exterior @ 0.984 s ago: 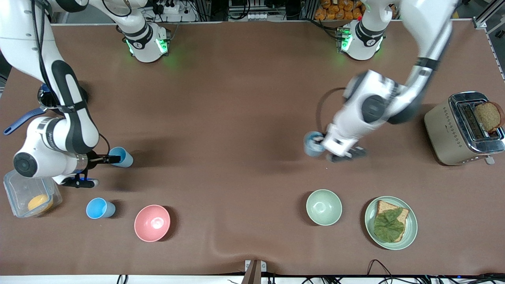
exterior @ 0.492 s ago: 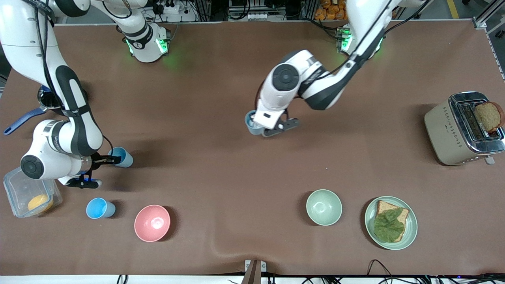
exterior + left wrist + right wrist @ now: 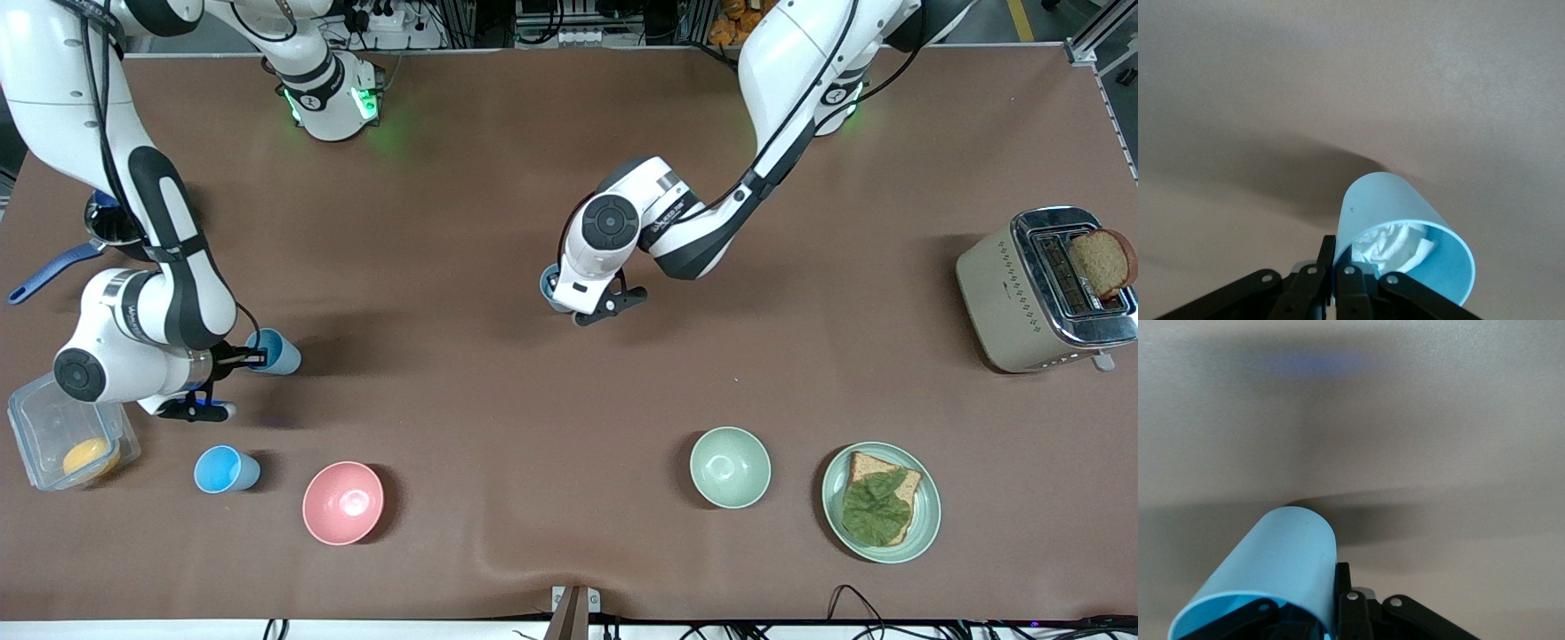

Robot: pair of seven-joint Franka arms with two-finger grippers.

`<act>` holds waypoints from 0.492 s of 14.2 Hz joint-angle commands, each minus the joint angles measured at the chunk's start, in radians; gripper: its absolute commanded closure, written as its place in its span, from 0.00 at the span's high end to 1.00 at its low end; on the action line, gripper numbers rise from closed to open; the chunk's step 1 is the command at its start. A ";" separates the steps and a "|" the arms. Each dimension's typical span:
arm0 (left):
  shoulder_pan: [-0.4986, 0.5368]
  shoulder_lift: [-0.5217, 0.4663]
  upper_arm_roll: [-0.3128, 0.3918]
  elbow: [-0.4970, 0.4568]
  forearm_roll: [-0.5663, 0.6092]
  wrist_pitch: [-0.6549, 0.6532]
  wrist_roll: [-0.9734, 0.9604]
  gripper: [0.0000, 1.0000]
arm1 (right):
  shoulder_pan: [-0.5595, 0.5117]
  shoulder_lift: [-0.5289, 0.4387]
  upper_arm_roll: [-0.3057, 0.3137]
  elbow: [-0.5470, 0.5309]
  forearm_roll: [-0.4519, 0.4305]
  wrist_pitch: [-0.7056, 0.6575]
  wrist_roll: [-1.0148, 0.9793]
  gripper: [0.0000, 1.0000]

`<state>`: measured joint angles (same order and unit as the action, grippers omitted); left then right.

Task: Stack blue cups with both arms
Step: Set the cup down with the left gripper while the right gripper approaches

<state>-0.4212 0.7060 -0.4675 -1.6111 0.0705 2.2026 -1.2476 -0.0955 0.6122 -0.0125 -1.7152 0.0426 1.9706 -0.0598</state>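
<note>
Left gripper (image 3: 569, 300) is up over the bare middle of the brown table (image 3: 498, 391), fingers pinched on the rim wall of a pale grey-blue cup (image 3: 548, 286); the left wrist view shows that cup (image 3: 1401, 230) with one finger inside and one outside its lip, and crumpled white paper (image 3: 1395, 245) lying within. Right gripper (image 3: 238, 357) is at the right arm's end of the table, fingers clamped on the rim of a light-blue cup (image 3: 277, 352); in the right wrist view that cup (image 3: 1268, 577) still stands on the table with its shadow meeting its base. A third blue cup (image 3: 224, 469) stands upright on the table, nearer the front camera than the right gripper, untouched, just beside the pink bowl (image 3: 343, 502). Clear plastic container (image 3: 49, 436) with an orange item inside sits at the table edge near the right arm's wrist. Pale green bowl (image 3: 730, 467) and plate (image 3: 925, 524) with bread and a leaf lie toward the left arm's end; toaster (image 3: 1022, 293) with a bread slice stands at that end.
</note>
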 commanded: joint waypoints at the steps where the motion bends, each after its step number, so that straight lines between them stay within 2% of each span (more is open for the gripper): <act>1: -0.016 0.009 0.007 0.023 0.011 -0.004 -0.015 0.37 | 0.016 -0.077 0.006 -0.020 0.020 -0.044 0.006 0.00; 2: -0.018 0.009 0.009 0.023 0.017 -0.004 -0.012 0.72 | 0.031 -0.092 0.011 -0.018 0.022 -0.059 0.012 0.00; 3: -0.018 0.009 0.012 0.023 0.038 -0.004 -0.013 1.00 | 0.039 -0.106 0.012 -0.017 0.023 -0.074 0.020 0.00; 5: -0.005 -0.019 0.012 0.027 0.092 -0.004 -0.015 1.00 | 0.066 -0.124 0.013 -0.011 0.078 -0.111 0.054 0.00; 7: 0.036 -0.090 0.012 0.027 0.094 -0.010 -0.013 1.00 | 0.097 -0.143 0.013 -0.006 0.117 -0.127 0.113 0.00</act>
<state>-0.4161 0.6981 -0.4633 -1.5812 0.1406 2.2063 -1.2476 -0.0263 0.5028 0.0019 -1.7113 0.1201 1.8643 -0.0052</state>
